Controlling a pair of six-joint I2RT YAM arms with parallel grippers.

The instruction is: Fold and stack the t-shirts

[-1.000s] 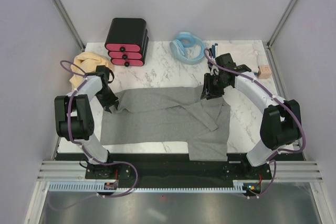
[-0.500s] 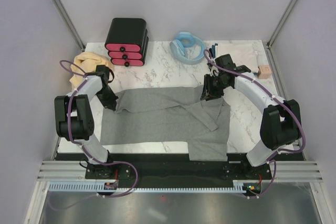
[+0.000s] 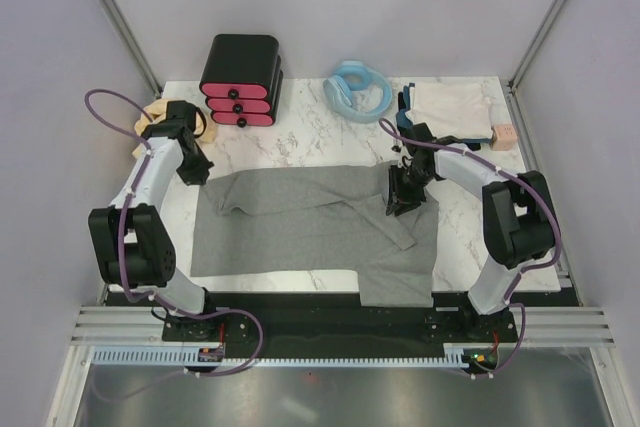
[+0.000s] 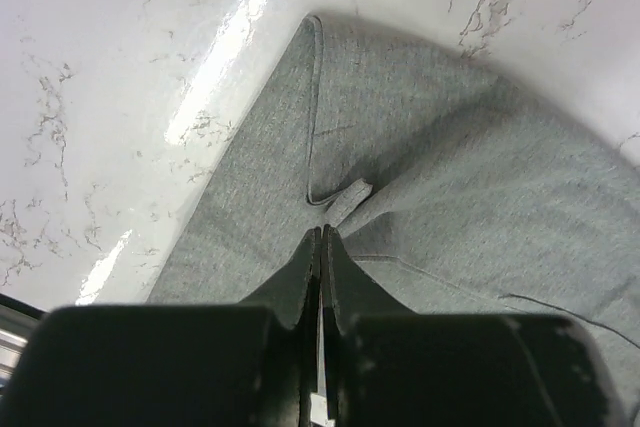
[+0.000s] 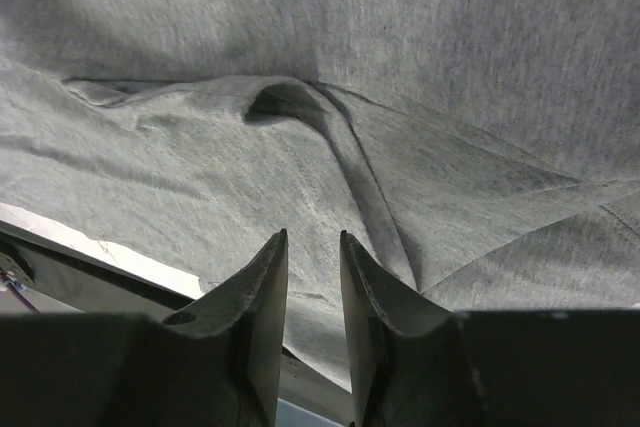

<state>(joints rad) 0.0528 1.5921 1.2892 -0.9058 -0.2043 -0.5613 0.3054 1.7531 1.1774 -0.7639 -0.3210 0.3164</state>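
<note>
Top view: the grey shirt (image 3: 300, 232) lies spread mid-table, with the left gripper (image 3: 200, 173) at its 10 o'clock corner and the right gripper (image 3: 399, 203) at 2 o'clock. Left wrist: jaws pressed together above the cloth. Right wrist: jaws narrowly spread over a fold.

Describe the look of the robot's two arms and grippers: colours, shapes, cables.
The left arm and right arm both have white tubular links joined by bulky black joints. A purple cable loops along each. The left gripper and right gripper have black, tapering, wedge-shaped fingers on a wide black body. No markings show.
</note>
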